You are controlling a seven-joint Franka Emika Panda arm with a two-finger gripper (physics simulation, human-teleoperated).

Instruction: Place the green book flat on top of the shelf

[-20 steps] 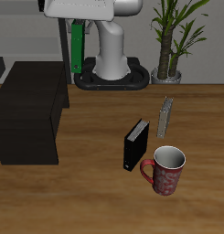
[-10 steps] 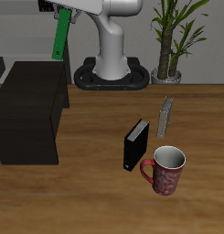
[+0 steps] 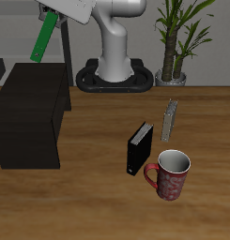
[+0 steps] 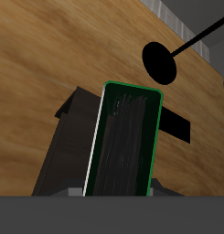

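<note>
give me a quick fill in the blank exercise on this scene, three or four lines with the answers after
1. The claw holds the green book up in the ____.
2. The top of the shelf has ____ lying on it.
3. The black book stands on the table beside a red ____.
4. The held book hangs ____, neither upright nor flat.

Missing words: air; nothing; mug; tilted

The wooden desk (image 3: 98, 202) carries the shelf (image 3: 30, 114) at one side, a black book (image 3: 139, 149) standing upright, a red mug (image 3: 169, 174) just beside it (nearer the front edge), and a small grey book (image 3: 168, 119) farther back.
</note>
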